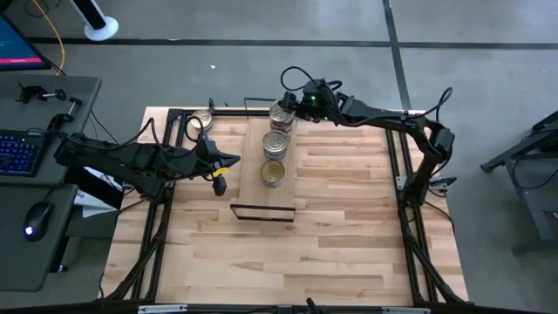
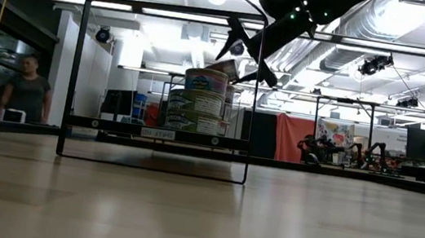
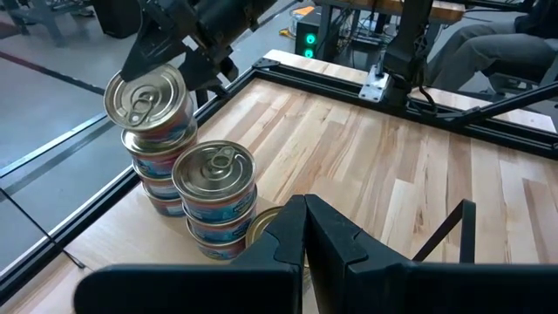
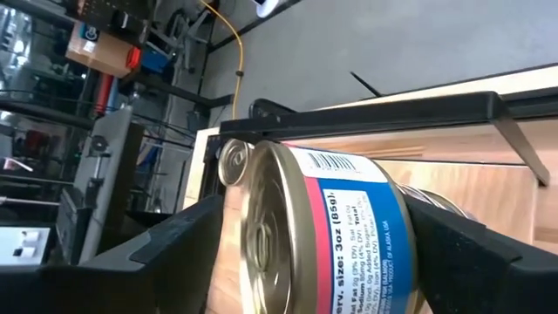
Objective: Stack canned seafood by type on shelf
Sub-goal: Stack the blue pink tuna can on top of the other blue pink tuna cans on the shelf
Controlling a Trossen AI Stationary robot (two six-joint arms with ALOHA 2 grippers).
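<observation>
We see a butcher-block tabletop (image 1: 340, 227) of pale wood strips, smooth with a soft satin sheen. The shelf (image 1: 255, 167) is light wood too, framed in thin matt black metal. The tins (image 3: 214, 194) are metal with bright, glossy silver or gold pull-tab lids and slick printed paper labels; the tin (image 4: 327, 231) between the right gripper's (image 1: 287, 103) matt black plastic fingers has a glossy blue and pink label. The left gripper (image 1: 220, 166) looks the same dull black, and the floor (image 1: 261, 22) is smooth grey concrete.

Silver-lidded tin (image 4: 323, 231) with blue-and-pink label, between black tool fingers (image 4: 166, 240)
</observation>
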